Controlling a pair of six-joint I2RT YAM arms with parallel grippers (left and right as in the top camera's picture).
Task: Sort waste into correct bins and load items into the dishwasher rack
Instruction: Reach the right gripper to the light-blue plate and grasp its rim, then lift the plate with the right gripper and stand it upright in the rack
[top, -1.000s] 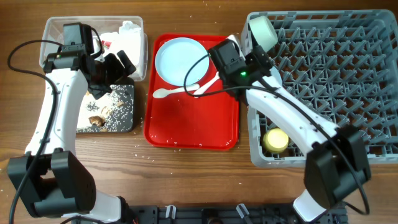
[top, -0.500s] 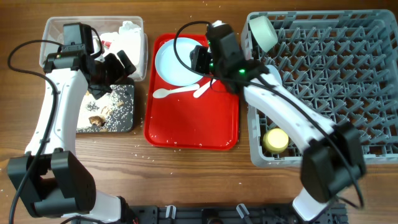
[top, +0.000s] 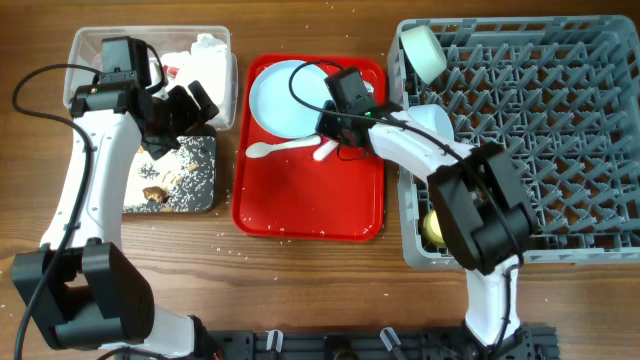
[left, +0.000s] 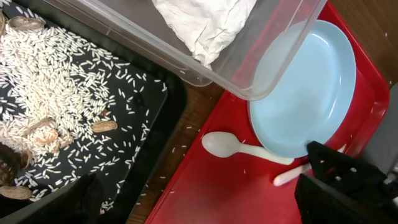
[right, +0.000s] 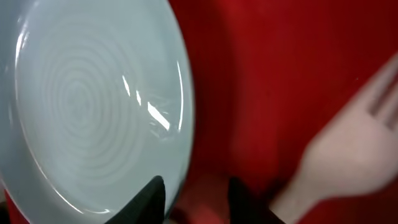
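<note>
1. Front right: the yellow cup (top: 444, 225) sits in the near-left corner of the dishwasher rack (top: 560, 130). It needs no further handling.
2. Front left: the black tray (top: 212, 190) holds food scraps (top: 153, 192) among rice grains (top: 190, 170).
3. Centre: the fork (top: 322, 151) and spoon (top: 272, 149) lie flat on the red tray (top: 300, 200), just beside the plate (top: 280, 95).
4. The right gripper (top: 333, 128) is low over the red tray with its jaws apart and nothing held. In the wrist view the plate rim lies beside one fingertip and the fork beside the other.
5. Hazard: if the jaws close here, they may grip the plate rim poorly, tipping or dragging the plate.
6. Hazard: the plate lies flat. The fingertips may skid it across the red tray rather than lift it.
7. Hazard: the right arm's cable loops above the plate and could snag during a lift.
8. Rear left: the left gripper (top: 190, 105) is spread and empty, hanging where the black tray meets the clear tub (top: 80, 45), which contains napkins (top: 205, 55).
9. Rear right: a bowl (top: 422, 50) stands on edge in the rack's far-left corner.
</note>
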